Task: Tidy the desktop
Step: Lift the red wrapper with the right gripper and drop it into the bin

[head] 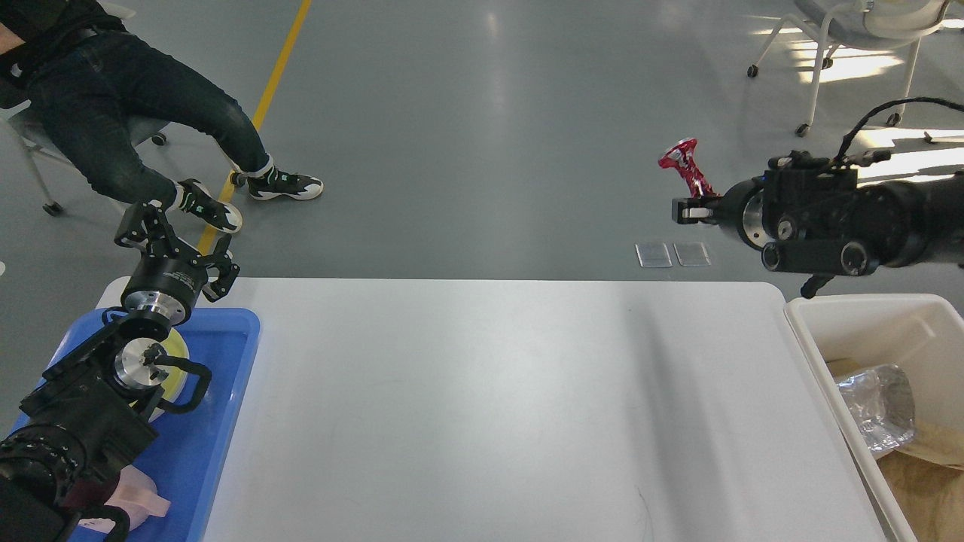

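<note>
The right claw [687, 211] gripped a crumpled red wrapper [684, 164] in the air beyond the white table [497, 406], near the white bin [866, 316]. The left claw [177, 237] hung spread open above the blue tray [226, 376] at the table's left end.

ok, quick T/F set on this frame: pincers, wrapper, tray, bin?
1. The right pincer holds a red wrapper. True.
2. The wrapper lies on the desktop. False: it is held up beyond the far edge, over the floor.
3. The left pincer is open and empty. True.
4. The blue tray sits at the right end. False: it is at the left; the white bin is at the right.
5. The bin holds crumpled foil. True.
</note>
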Available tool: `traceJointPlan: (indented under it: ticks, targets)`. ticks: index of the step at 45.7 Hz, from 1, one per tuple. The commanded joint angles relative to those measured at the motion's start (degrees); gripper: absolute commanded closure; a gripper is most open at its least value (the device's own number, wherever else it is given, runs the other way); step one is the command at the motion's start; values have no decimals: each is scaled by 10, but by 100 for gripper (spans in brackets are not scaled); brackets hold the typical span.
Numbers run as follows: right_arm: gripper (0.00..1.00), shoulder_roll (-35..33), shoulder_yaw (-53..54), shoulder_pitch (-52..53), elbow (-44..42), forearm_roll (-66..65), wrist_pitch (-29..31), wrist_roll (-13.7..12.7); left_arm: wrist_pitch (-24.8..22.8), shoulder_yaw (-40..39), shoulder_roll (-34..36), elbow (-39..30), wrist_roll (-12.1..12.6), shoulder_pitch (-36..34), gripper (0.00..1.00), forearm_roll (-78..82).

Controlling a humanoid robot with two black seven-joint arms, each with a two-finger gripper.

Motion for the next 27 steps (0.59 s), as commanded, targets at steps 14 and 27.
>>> traceJointPlan:
  ticks: [14,27]
  targets:
    - [62,-100,-14,56,32,0,13,-1,0,0,0,0,0,0,1,0]
    - [62,-173,2,-168,-165,3,7,-3,0,0,0,0,0,0,1,0]
